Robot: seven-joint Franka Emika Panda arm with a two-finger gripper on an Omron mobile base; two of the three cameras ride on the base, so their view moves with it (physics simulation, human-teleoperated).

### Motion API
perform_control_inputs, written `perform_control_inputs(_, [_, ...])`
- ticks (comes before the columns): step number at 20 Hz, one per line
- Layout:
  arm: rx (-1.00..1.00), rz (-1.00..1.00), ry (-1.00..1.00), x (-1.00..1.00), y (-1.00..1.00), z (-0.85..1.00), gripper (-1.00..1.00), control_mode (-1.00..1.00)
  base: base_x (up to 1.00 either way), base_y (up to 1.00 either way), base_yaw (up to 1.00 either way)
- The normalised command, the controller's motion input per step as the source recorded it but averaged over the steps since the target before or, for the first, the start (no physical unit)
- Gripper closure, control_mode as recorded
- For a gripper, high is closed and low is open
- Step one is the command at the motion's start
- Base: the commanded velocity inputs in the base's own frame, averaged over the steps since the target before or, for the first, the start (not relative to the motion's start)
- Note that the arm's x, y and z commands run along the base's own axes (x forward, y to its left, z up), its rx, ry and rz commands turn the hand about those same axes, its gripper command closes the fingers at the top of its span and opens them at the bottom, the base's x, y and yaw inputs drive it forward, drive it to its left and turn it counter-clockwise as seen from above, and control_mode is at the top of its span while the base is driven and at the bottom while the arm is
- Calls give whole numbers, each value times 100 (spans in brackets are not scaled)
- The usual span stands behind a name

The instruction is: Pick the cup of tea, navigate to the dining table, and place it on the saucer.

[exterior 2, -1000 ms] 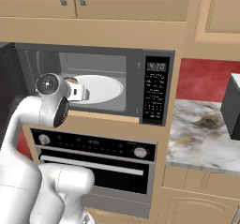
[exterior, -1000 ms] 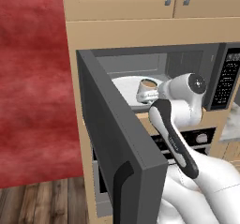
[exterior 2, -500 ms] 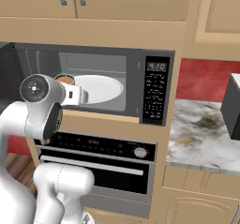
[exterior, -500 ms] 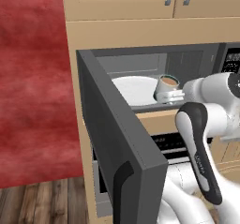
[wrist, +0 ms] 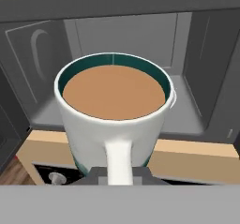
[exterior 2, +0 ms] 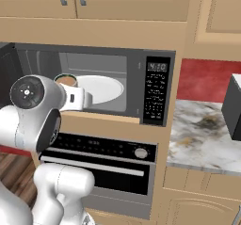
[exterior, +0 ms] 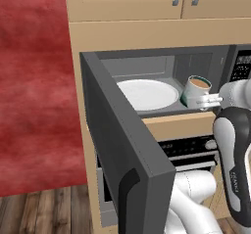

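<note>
The cup of tea [exterior: 197, 90] is a white mug with a teal-green lower band and light brown tea inside. It hangs just above the front lip of the open microwave [exterior: 162, 66]. My gripper [exterior: 209, 100] is shut on its side handle. In the hand view the cup of tea [wrist: 114, 106] looms close, its handle [wrist: 118, 158] pinched at my gripper [wrist: 118, 174]. From the right base view the cup of tea [exterior 2: 66, 80] peeks out behind my arm, beside my gripper [exterior 2: 75, 98]. The dining table and the saucer are out of view.
The microwave door [exterior: 122, 145] swings wide open to the left. A large white plate [exterior: 147, 94] lies inside the microwave. An oven [exterior 2: 103, 163] sits below and cabinets above. A marble counter [exterior 2: 202, 134] with a dark appliance [exterior 2: 233, 107] lies to the right.
The cup has come forward from over the white plate to the microwave's front edge, still in my grip. My arm's elbow has swung outward.
</note>
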Motion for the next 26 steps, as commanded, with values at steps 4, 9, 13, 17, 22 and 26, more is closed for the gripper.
perform_control_inputs(4, [-13, -1, 6, -19, -17, 0, 100, -100, 0, 0, 0])
perform_control_inputs(9, [-11, -2, 5, 0, -5, 0, 100, -100, 0, 0, 0])
perform_control_inputs(13, [0, 0, 0, 0, 0, 0, 100, -100, 0, 0, 0])
perform_control_inputs(17, [0, 0, 0, 0, 0, 0, 100, -100, 0, 0, 0])
perform_control_inputs(22, [0, 0, 0, 0, 0, 0, 100, 100, -12, 0, 0])
perform_control_inputs(26, [0, 0, 0, 0, 0, 0, 100, 100, -88, -1, -10])
